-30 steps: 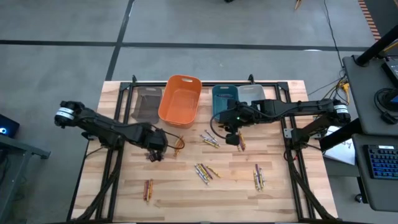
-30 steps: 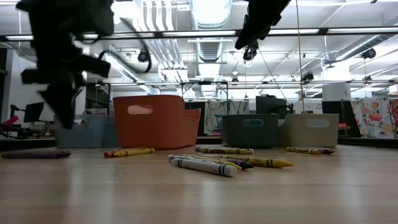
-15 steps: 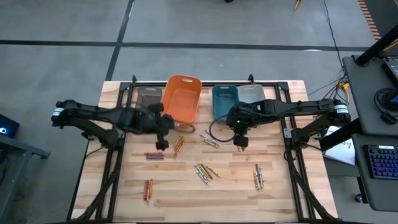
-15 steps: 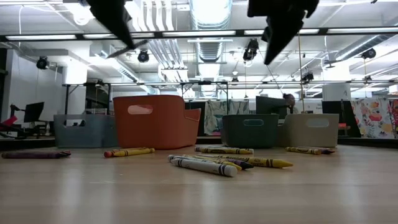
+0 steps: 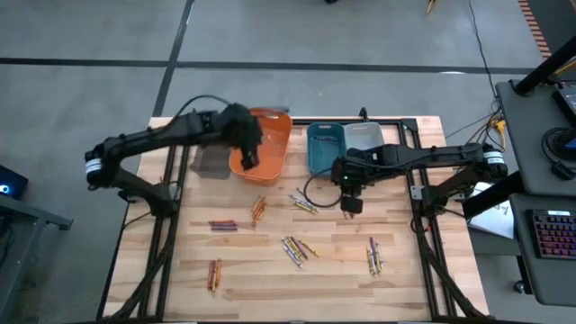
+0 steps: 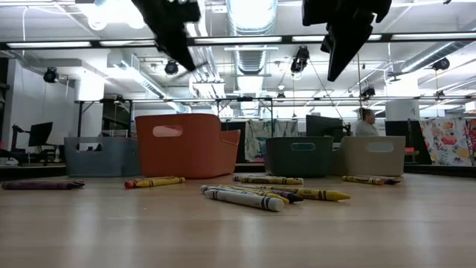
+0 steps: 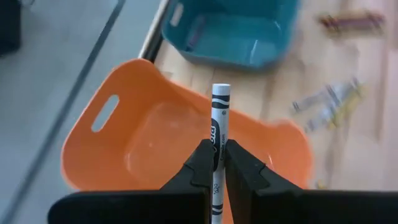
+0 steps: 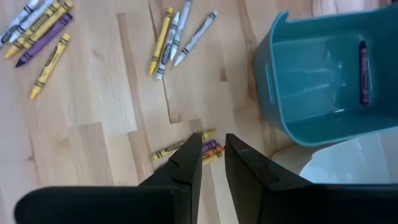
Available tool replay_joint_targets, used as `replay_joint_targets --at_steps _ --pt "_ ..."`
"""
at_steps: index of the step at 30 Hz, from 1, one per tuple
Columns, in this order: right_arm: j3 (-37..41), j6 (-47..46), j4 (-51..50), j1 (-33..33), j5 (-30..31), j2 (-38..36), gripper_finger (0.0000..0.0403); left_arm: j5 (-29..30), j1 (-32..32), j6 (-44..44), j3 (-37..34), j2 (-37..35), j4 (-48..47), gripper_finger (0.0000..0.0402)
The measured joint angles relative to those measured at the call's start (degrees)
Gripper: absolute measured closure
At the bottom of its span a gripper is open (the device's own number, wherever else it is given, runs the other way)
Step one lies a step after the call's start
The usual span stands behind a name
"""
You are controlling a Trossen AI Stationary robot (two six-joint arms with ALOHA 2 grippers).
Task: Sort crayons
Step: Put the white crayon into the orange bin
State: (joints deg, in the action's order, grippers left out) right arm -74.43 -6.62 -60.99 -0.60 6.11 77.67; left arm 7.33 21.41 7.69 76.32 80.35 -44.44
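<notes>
Holding a grey-white crayon (image 7: 220, 134) upright between closed fingers, the left claw (image 5: 249, 158) hangs above the orange bin (image 5: 270, 153). Risk: the stick sits pinched near its lower end, so it may tip or slide on release and fall outside the bin wall. The right claw (image 5: 351, 206) hovers over loose crayons (image 8: 186, 148) on the desk (image 5: 405, 270), fingers slightly parted and empty. Risk: descending onto a cluster may pinch two sticks or scatter them. One purple crayon (image 8: 364, 71) lies in the teal bin (image 8: 292, 124).
</notes>
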Motion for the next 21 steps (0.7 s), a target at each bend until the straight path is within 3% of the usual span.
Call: replay_joint_targets --at_steps 3,8,16,21 --pt "0.0 0.3 1.0 0.0 0.0 0.0 0.0344 -3.5 4.5 -2.3 -0.2 4.0 3.0 0.0402" --pt "0.0 0.7 2.2 0.0 0.0 0.0 0.0344 -4.3 8.6 0.9 0.4 11.0 1.6 0.0402" --pt "0.0 0.8 3.3 0.0 0.0 0.0 0.0344 -2.1 9.8 7.9 4.9 20.5 -0.8 0.0402" --pt "0.0 0.6 3.4 0.0 0.0 0.0 0.0344 -1.8 10.4 16.8 8.2 24.4 -4.2 0.0402"
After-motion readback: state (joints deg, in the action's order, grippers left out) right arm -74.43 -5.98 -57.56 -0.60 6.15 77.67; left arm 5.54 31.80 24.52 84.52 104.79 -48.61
